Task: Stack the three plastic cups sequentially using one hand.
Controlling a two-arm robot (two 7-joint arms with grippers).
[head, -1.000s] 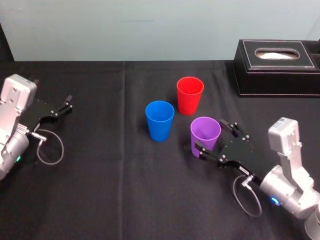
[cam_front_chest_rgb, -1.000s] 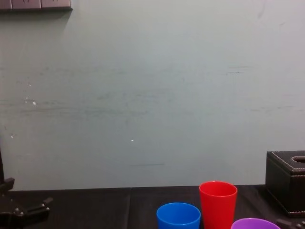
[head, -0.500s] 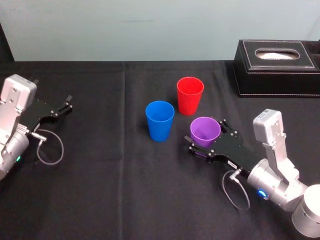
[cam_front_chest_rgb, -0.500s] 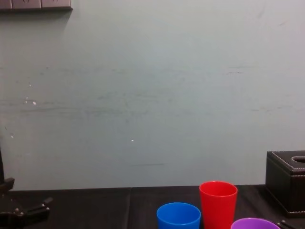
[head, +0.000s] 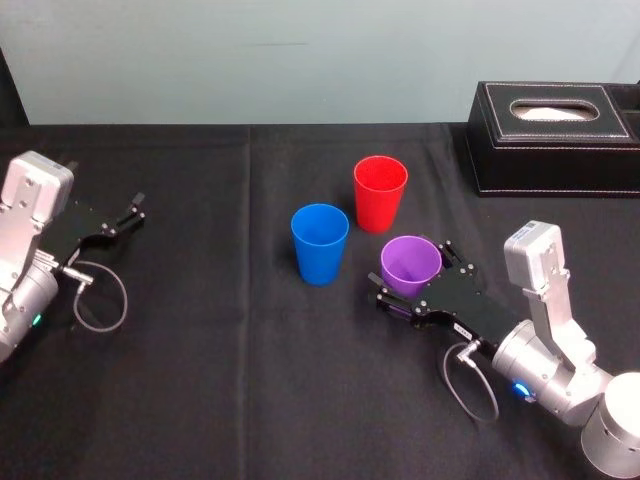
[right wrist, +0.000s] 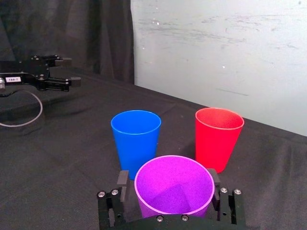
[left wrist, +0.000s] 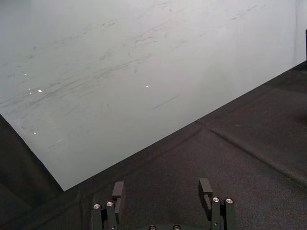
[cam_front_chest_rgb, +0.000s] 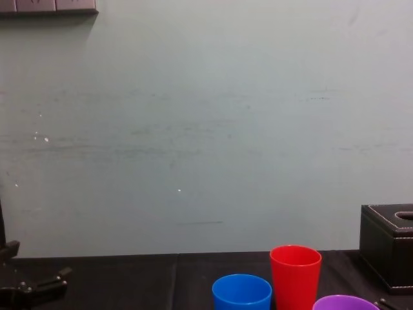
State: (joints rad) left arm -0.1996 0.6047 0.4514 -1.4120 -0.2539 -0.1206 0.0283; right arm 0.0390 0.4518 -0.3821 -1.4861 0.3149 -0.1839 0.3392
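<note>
A black-clothed desk (head: 200, 360) stands against a pale wall, with three plastic cups upright on it, mouths up, grouped a little right of centre. The red cup (head: 380, 190) stands farthest back. The blue cup (head: 320, 242) stands in front of it and to the left, near but apart. The purple cup (head: 410, 256) stands nearest the robot, in front of the red one and to the right of the blue one, touching neither.

The right hand (head: 412, 272) reaches in low from the robot's right, silver wrist and looped cable behind it. Its two black fingers are spread wide with the purple cup between them, one on each side of the wall below the rim. In the right wrist view the purple cup (right wrist: 173, 184) sits squarely inside the right hand (right wrist: 169, 184), with a thin sliver of space beside one finger (right wrist: 123, 179), so the hand brackets the cup without clamping it. The cup's base rests on the cloth. Beyond it, the blue cup (right wrist: 135, 139) and the red cup (right wrist: 218, 136) stand side by side.

The left hand (head: 136, 206) lies parked at the desk's far left, well apart from the cups, its fingers (left wrist: 118, 189) parted and holding nothing.

A dark stitched tissue box (head: 555, 140) sits at the back right corner.
</note>
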